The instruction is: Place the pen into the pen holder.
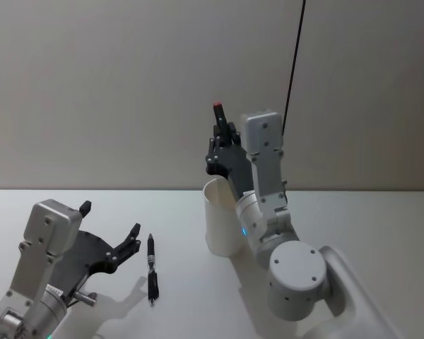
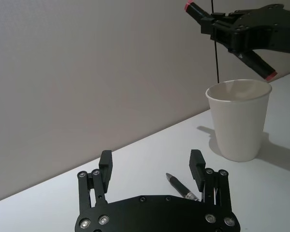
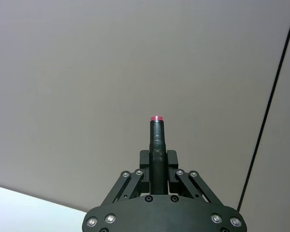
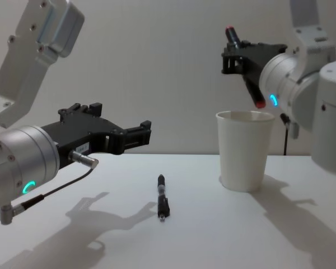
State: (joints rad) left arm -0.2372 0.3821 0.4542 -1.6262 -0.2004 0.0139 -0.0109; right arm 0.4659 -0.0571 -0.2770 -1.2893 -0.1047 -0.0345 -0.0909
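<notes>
The step in hand looks like the insertion. The right gripper [image 4: 243, 59] hangs above the cup [image 4: 242, 151], clenched on a red-tipped pen [image 4: 256, 94]. The pen slants downward, with its lower end just over the cup's mouth and not yet inside. The next move, as I judge it, calls for bringing the pen nearer upright and centred over the opening, lowering it past the rim, then letting go. A slanted drop could catch the rim or tip the light cup. The left gripper [image 1: 109, 220] hovers well to the left of the cup, fingers spread wide and holding nothing. A second pen [image 1: 152, 272] lies flat on the table [image 4: 302, 224] between it and the cup.
</notes>
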